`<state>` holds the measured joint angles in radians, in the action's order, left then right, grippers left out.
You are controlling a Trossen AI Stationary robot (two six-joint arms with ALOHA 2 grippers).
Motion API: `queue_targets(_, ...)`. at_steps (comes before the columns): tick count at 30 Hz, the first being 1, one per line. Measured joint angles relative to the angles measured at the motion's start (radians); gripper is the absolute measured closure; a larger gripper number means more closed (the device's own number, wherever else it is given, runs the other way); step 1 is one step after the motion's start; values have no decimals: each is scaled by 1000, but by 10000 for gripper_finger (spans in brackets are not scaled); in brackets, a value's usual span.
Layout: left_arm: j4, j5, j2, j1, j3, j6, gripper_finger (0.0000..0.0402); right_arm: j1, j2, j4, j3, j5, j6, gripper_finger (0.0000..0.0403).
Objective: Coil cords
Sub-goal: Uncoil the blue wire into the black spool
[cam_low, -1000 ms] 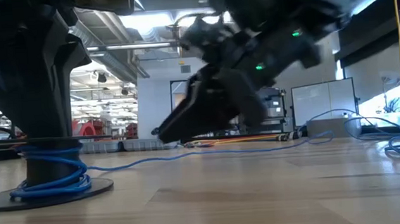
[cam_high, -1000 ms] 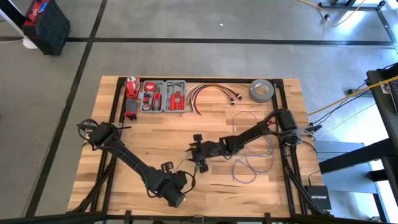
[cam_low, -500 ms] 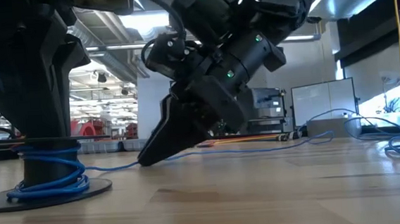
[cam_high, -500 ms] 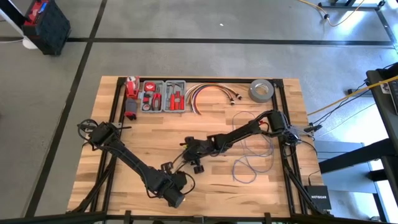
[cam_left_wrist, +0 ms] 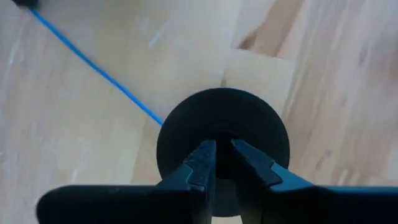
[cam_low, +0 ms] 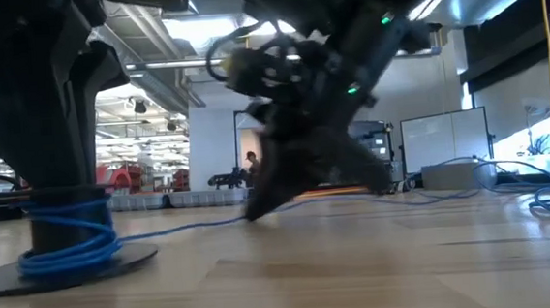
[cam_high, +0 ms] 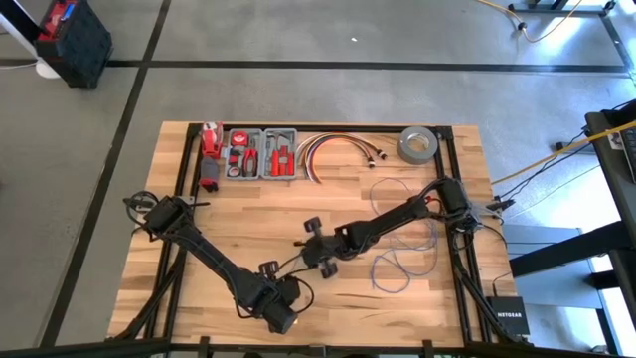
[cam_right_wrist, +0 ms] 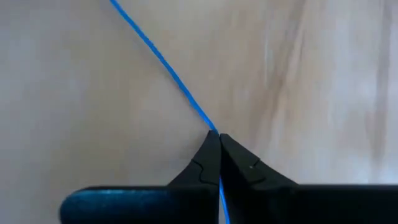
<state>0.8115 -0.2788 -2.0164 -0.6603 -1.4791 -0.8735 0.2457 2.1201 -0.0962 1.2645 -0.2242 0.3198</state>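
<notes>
A: Low view, up close: the blue wire (cam_low: 68,248) is wound round a black spool (cam_low: 62,227) on the worktop (cam_low: 361,274).

B: The left gripper (cam_left_wrist: 222,163) grips that spool. Farther off, the right gripper (cam_right_wrist: 216,144) pinches the wire.

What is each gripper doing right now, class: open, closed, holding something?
Left gripper: closed on the stem of the black spool.
Right gripper: shut on the thin blue wire.

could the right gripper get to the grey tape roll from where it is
Probably not right now. The right gripper is shut on the blue wire mid-table, so it's occupied. The grey tape roll sits at the far edge, unobstructed, once the wire is released.
</notes>
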Motion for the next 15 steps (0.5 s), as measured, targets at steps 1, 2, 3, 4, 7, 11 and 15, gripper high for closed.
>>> queue_targets(1,-3,4,0,-1,-5,7,361,6,-14,-49,-1,-26,0,399)
queue_targets(2,-5,10,0,-1,-7,13,361,13,-26,-101,-2,-57,-2,399)
queue_targets(3,-4,22,0,0,-8,13,361,21,-38,-154,-2,-90,-11,399)
queue_targets(4,-4,33,0,1,-9,12,361,26,-50,-211,-3,-119,-26,399)
queue_targets(7,-1,35,1,2,-12,7,361,35,-74,-363,-2,-154,-85,400)
queue_targets(11,16,28,2,5,-13,-24,361,40,-88,-511,-2,-185,-161,401)
queue_targets(15,18,29,4,6,-13,-28,361,45,-106,-542,-40,-194,-204,401)
